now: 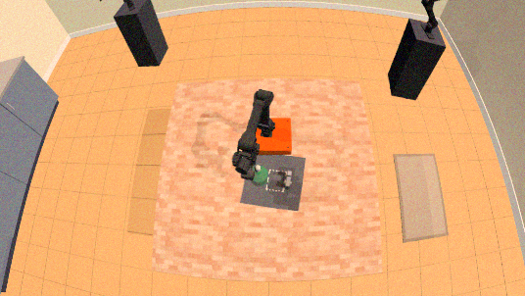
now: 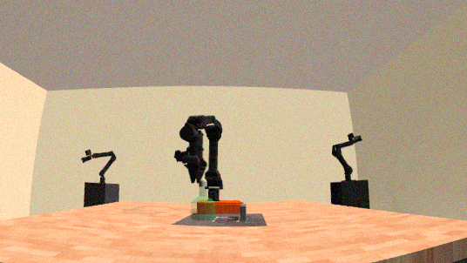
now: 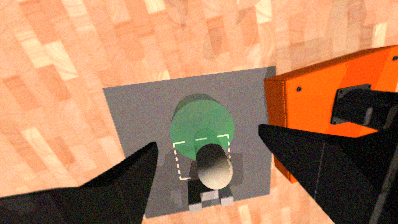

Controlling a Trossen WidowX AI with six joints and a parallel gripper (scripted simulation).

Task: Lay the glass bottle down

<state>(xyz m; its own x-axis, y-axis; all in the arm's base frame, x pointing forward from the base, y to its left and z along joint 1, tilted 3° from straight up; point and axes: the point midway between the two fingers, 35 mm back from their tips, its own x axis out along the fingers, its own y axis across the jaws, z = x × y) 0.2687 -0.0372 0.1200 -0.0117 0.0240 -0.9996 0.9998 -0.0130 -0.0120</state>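
Pale walls rising behind the wooden table (image 1: pixel 206 235) (image 2: pixel 131 235) (image 3: pixel 45 100), green glass bottle (image 1: pixel 260 175) (image 2: pixel 202 198) (image 3: pixel 202 122) standing upright on a grey mat (image 1: pixel 255 196) (image 2: pixel 187 221) (image 3: pixel 135 105), my fingers (image 1: pixel 249 172) (image 2: pixel 198 178) spreading wide above, gripping nothing.

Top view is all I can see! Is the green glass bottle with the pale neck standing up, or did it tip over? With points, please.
Observer: It's standing up. The exterior view shows the green glass bottle (image 1: pixel 261 176) (image 2: pixel 202 199) (image 3: pixel 202 120) from the side, with its pale neck (image 1: pixel 258 168) (image 2: pixel 202 190) (image 3: pixel 215 175) pointing upward.

Operator: Yay! Is the robot's black gripper holding it?

Observer: No. In the wrist view, the black gripper (image 1: pixel 248 174) (image 2: pixel 197 179) (image 3: pixel 209 137) is open, its two fingers spread wide apart.

Operator: Are its fingers down by the fat green part?

Observer: No, the exterior view shows the fingertips higher, up near the top of the neck.
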